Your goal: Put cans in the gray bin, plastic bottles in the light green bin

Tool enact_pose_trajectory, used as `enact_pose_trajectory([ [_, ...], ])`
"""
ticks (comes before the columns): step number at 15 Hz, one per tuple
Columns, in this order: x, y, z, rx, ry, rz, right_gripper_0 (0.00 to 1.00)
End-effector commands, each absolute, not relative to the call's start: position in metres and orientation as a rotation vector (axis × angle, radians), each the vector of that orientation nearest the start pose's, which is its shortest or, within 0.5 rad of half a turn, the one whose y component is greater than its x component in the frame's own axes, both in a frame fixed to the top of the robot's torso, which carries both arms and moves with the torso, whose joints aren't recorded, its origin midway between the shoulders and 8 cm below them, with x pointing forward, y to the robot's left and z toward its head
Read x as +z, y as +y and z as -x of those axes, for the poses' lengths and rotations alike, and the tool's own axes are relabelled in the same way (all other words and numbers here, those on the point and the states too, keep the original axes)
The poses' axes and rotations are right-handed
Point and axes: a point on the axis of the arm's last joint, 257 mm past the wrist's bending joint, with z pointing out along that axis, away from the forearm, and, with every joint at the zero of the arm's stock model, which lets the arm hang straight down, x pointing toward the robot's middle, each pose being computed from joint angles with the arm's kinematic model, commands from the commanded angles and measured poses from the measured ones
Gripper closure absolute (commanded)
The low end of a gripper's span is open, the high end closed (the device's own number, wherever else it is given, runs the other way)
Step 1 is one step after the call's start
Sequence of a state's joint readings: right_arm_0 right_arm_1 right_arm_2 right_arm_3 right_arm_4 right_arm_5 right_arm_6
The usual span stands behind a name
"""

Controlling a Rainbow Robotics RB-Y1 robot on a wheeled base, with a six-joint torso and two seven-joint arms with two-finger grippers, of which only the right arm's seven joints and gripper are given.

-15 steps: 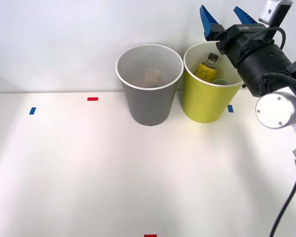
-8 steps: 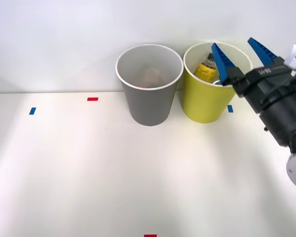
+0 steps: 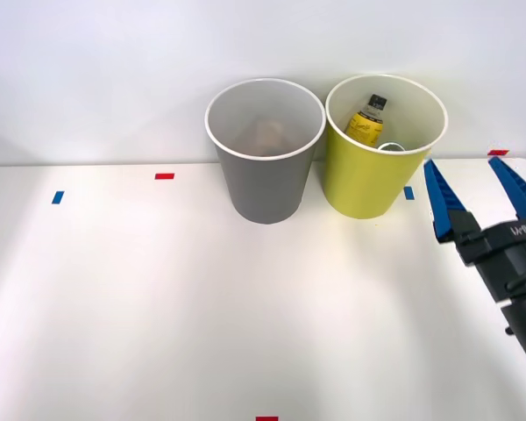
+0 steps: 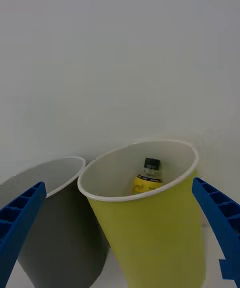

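The gray bin (image 3: 265, 151) and light green bin (image 3: 385, 147) stand upright, side by side. A yellow bottle (image 3: 367, 122) (black-capped) leans inside the green one.

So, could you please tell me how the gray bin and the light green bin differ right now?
The gray bin is gray outside, while the light green bin is lime. The gray bin stands on the robot's left of the pair; the light green bin stands on its right. The light green bin holds a yellow bottle; what the gray bin holds is unclear. Both are upright, tapered, white-rimmed and look equal in size.
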State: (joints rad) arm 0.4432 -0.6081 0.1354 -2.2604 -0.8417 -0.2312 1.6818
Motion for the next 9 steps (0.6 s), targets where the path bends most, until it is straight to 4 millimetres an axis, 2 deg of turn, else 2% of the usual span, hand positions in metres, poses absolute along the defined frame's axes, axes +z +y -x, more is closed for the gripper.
enact_pose_trajectory([
  [1,-0.097,-0.235,-0.38,0.451,1.321,-0.095,0.0],
  [4,-0.139,-0.231,-0.376,0.44,1.348,-0.171,0.0],
  [6,-0.17,-0.242,-0.382,0.382,1.371,-0.208,0.0],
  [9,-0.197,-0.253,-0.387,0.329,1.385,-0.296,0.0],
])
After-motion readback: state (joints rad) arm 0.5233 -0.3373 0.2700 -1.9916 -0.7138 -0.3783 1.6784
